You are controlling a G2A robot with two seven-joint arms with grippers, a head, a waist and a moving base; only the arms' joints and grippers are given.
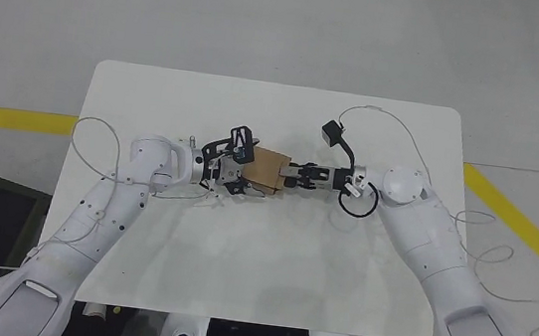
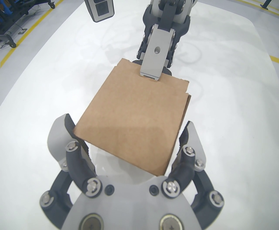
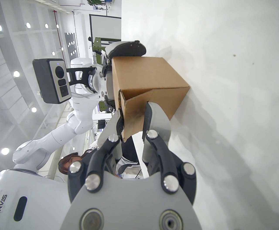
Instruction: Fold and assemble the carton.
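Cardboard carton (image 1: 269,171) looked light and bendy; left gripper (image 2: 128,126) stood open around its 9 o'clock end, right gripper (image 3: 134,113) pinched its 3 o'clock edge.

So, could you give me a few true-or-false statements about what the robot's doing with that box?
1. The carton is brown cardboard. True.
2. Both arms have their jaws at the carton. True.
3. The carton lies flat, unfolded. False: it already has a box shape.
4. The table is black. False: it is white.
5. A person's hand holds the carton. False: only robot jaws hold it.
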